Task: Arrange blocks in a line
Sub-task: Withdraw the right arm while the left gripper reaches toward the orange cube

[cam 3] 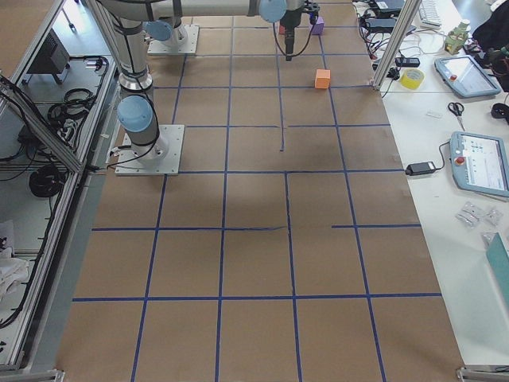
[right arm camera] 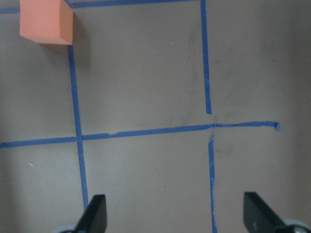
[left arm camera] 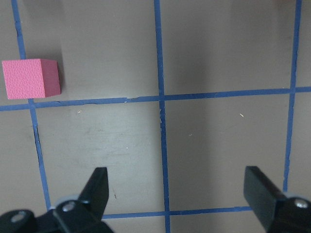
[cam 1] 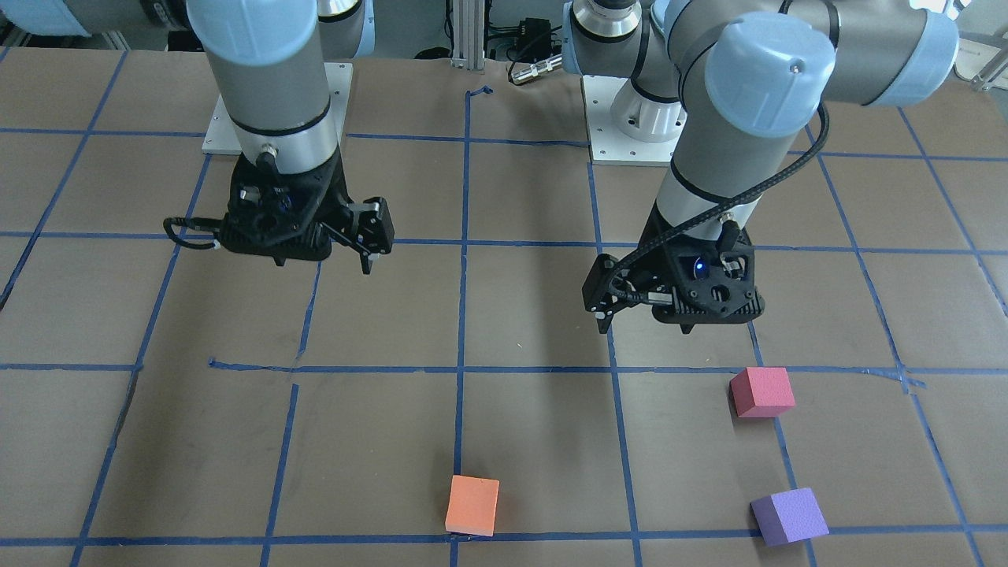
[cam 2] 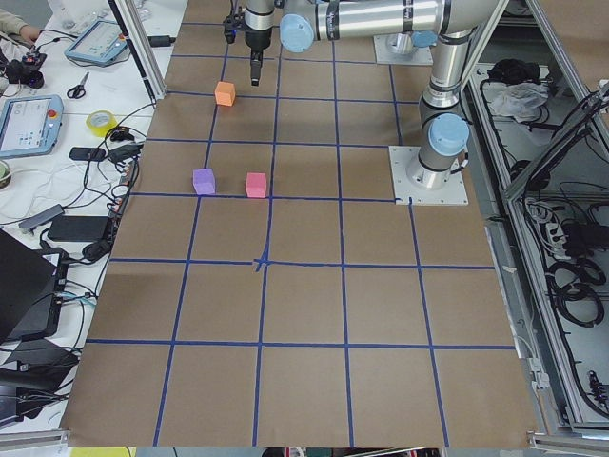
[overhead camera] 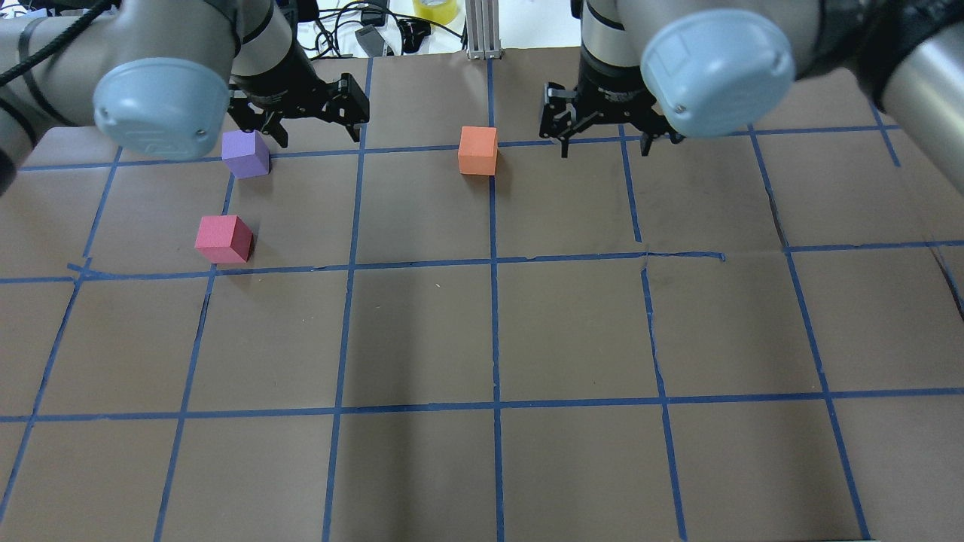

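Three foam blocks lie apart on the brown table. The orange block (cam 1: 472, 505) (overhead camera: 477, 150) sits on the centre tape line at the far side. The purple block (cam 1: 789, 516) (overhead camera: 245, 153) and the pinkish-red block (cam 1: 761, 391) (overhead camera: 223, 239) lie on my left side. My left gripper (overhead camera: 318, 135) (left arm camera: 180, 189) hangs open and empty above the table, with the pinkish-red block (left arm camera: 30, 78) off to one side of it. My right gripper (overhead camera: 606, 147) (right arm camera: 176, 213) hangs open and empty, with the orange block (right arm camera: 46, 22) well ahead of it and to the side.
Blue tape lines (overhead camera: 493, 331) mark a grid on the brown table cover. Both arm base plates (cam 1: 630, 150) stand at the robot's edge. Tablets, cables and a tape roll (cam 2: 100, 122) lie on a side bench beyond the far edge.
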You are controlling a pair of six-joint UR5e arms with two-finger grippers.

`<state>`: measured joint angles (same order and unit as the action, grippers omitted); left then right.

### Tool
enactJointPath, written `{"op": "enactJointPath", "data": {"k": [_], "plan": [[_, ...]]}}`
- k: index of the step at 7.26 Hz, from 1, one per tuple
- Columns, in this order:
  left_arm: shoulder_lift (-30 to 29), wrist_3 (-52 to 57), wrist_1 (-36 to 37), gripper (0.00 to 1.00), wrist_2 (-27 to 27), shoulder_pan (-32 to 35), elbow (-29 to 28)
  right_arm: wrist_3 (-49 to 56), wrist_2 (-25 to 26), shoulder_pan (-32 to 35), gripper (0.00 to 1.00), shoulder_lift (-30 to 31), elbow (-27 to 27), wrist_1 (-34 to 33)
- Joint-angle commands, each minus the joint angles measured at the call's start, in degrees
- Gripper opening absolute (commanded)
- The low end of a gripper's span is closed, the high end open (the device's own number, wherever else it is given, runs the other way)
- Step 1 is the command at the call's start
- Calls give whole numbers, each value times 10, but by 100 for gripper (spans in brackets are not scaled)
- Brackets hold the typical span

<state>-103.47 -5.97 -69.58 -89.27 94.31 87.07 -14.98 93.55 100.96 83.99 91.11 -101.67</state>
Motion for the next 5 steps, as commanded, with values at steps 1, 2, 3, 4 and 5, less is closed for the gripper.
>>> {"op": "enactJointPath", "data": {"k": [1, 2, 3, 4, 5], "plan": [[-58, -35, 67, 100, 3, 32, -19, 6, 1, -22, 100, 76, 61, -52], [-88, -42, 111, 100, 8, 50, -34, 6, -19, -70, 100, 74, -7, 37], [-121, -77, 116, 100, 10, 66, -67, 8, -33, -100, 100, 47, -83, 132], [-162, -92, 115, 100, 10, 77, -109, 9, -30, -97, 100, 31, -105, 157], [-195, -117, 117, 100, 6, 86, -134, 27, -31, -98, 100, 34, -103, 160]]}}
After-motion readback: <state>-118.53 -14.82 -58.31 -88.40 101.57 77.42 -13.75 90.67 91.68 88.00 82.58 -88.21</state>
